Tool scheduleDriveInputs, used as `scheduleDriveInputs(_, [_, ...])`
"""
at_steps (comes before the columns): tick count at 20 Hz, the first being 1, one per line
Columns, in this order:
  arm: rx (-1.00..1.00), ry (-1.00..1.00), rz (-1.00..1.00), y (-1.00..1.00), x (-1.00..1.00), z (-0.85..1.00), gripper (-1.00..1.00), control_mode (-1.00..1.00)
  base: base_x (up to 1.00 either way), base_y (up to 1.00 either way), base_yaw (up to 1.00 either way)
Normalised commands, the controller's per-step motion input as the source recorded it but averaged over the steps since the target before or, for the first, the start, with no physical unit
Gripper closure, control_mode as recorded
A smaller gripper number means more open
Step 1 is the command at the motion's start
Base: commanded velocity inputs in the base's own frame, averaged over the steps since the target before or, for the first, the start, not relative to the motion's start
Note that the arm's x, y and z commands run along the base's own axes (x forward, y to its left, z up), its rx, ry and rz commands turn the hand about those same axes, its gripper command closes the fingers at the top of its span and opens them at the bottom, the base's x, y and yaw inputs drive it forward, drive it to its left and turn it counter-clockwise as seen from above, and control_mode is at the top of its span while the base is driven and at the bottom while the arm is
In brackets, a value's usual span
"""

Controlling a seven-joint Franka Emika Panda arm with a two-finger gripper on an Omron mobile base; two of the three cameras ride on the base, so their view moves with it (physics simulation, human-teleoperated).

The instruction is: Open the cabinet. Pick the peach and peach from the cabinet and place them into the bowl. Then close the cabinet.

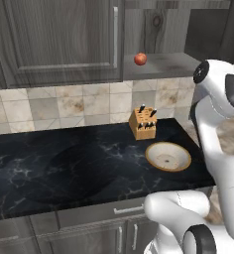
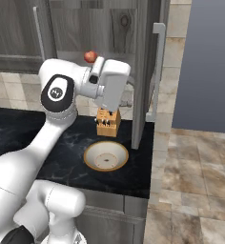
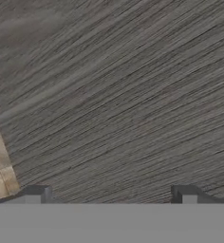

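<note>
A: Hand view had the end effector (image 3: pixel 111 192) spread wide, empty, facing cabinet wood grain.

B: Risk?

A: Probably the wrist clipping the open door (image 2: pixel 142 71) above the bowl (image 2: pixel 106 156).

B: The peach (image 2: pixel 90 56)?

A: Round, no long axis; on the cabinet shelf (image 1: pixel 163 63), above the knife block (image 2: pixel 107 123).

Two rear base views over the same counter (image 1: pixel 64 163), hand view close against wood grain.
</note>
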Motion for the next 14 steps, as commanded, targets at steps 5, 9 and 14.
scheduleDriveInputs(5, [0.00, 0.00, 0.00, 0.33, 0.00, 0.00, -1.00, -1.00, 0.00, 0.00, 0.00])
scheduleDriveInputs(9, [0.00, 0.00, 0.00, 0.84, 0.00, 0.11, -1.00, -1.00, 0.00, 0.00, 0.00])
scheduleDriveInputs(14, [0.00, 0.03, 0.00, 0.84, -0.10, 0.08, -1.00, -1.00, 0.00, 0.00, 0.00])
